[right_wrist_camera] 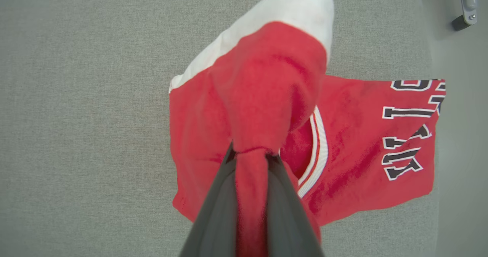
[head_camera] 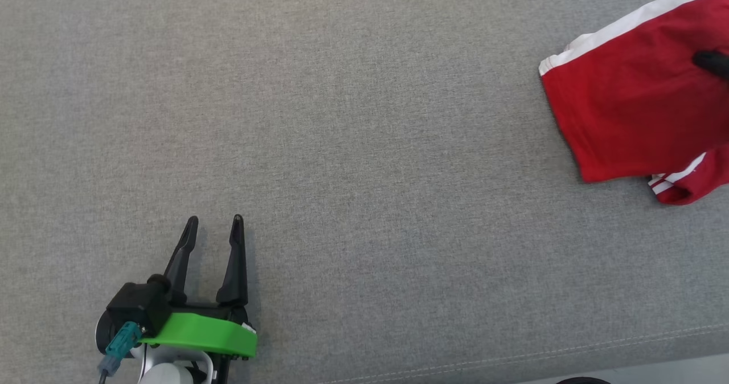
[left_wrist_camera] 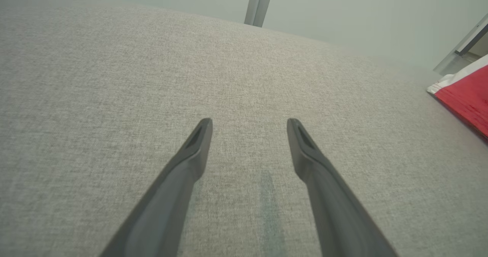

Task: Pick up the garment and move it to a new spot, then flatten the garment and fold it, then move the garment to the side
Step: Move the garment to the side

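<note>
- The right gripper (right_wrist_camera: pixel 249 152) had its jaws closed on a bunched fold of the red knit jersey garment (right_wrist_camera: pixel 362 142). The cloth was pinched between the two long dark fingers (right_wrist_camera: pixel 213 219) and rose in a hump beyond their tips.
- The left gripper (head_camera: pixel 214 220) held its jaws spread wide, with bare weave between them in the left wrist view (left_wrist_camera: pixel 249 123).
- Both worked over a flat grey woven-fabric desk (head_camera: pixel 364 116) with a stitched seam (head_camera: pixel 512 358) along its near edge.
- Past the desk's far edge stood a pale wall and a slim grey metal post (left_wrist_camera: pixel 259 3).
- The garment lay at the desk's right end (head_camera: pixel 632 116), well apart from the left gripper, and its lettered end was at the desk's edge.
- It was red with a broad white band, striped white-and-red trim at an opening, and dark white-outlined letters. Away from the pinched fold it lay mostly flat.
- The left gripper sat low at the lower left of the head view, fingers pointing up that view, with a bright green plastic collar (head_camera: pixel 199 333) behind them.
- The right gripper showed in the head view as a dark tip (head_camera: pixel 712 62) over the garment at the right edge.
</note>
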Robot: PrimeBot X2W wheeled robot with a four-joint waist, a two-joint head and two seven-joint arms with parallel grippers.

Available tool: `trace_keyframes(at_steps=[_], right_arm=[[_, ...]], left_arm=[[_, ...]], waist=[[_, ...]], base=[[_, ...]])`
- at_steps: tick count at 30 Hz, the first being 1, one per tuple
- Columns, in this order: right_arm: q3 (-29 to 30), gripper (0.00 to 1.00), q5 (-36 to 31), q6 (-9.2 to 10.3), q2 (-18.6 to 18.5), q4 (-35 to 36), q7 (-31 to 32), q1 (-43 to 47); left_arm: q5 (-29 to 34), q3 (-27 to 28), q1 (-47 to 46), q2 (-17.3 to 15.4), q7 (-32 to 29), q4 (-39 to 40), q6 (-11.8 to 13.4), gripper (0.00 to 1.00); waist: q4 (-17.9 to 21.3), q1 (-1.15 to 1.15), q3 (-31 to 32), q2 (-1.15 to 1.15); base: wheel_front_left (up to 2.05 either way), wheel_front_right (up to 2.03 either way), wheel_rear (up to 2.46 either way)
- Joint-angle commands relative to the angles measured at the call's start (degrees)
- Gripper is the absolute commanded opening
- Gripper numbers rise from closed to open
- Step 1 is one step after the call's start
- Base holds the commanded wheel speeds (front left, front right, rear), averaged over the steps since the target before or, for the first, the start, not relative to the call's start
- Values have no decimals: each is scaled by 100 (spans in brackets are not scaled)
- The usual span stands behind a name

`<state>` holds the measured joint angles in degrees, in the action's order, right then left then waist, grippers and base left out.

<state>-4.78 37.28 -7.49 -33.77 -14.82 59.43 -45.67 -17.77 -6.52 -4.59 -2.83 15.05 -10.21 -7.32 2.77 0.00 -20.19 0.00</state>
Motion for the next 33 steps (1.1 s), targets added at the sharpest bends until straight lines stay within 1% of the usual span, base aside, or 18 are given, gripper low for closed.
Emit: trace_keyframes(at_steps=[1,2,4,5,8,11,13,18,27,28,29,30,33], right_arm=[[100,0,-89,2,-123,21,127,-51],[100,0,-89,2,-123,21,127,-51],[345,0,-154,2,-199,-12,192,-72],[561,0,-279,2,-254,-72,264,-70],[715,0,-520,2,-436,-146,418,19],[903,0,-869,2,-436,-124,489,139],[992,0,-1101,2,-500,-123,472,204],[1189,0,-1581,2,-543,-224,255,399],[1179,0,-2317,3,-746,-503,-411,789],[1183,11,-2424,3,-779,-514,-557,794],[1210,45,-2543,3,-786,-552,-717,798],[1222,100,-2629,3,-750,-618,-853,809],[1146,100,-2843,3,-664,-772,-1333,850]], left_arm=[[-2,41,-81,-18,13,-9,-25,100],[-2,41,-81,-18,13,-9,-25,100],[-8,64,-79,-17,13,-45,-25,100],[47,104,-110,-18,13,-103,-25,100],[115,158,-188,-18,13,-173,-25,100],[172,193,-209,-18,13,-233,-26,100],[214,208,-255,-21,13,-249,-26,100],[244,216,-321,-62,13,-218,-23,100],[234,159,-355,-59,13,-140,-23,100],[232,152,-350,-58,13,-137,-23,100],[231,147,-345,-57,13,-137,-23,100],[231,144,-338,-55,13,-140,-23,100],[232,151,-298,-50,13,-164,-23,100]], waist=[[-119,0,-134,0],[-119,0,-134,0],[-145,0,-189,0],[-162,0,-255,0],[-168,0,-382,0],[-167,0,-465,0],[-173,0,-516,0],[-218,0,-568,0],[-282,0,-556,0],[-286,0,-557,0],[-291,0,-557,0],[-294,0,-553,0],[-291,0,-518,0]], base=[[0,0,0],[0,0,0],[0,0,0],[0,0,0],[0,0,0],[0,0,0],[0,0,0],[0,0,0],[0,0,0],[0,0,0],[0,0,0],[0,0,0],[0,0,0]])
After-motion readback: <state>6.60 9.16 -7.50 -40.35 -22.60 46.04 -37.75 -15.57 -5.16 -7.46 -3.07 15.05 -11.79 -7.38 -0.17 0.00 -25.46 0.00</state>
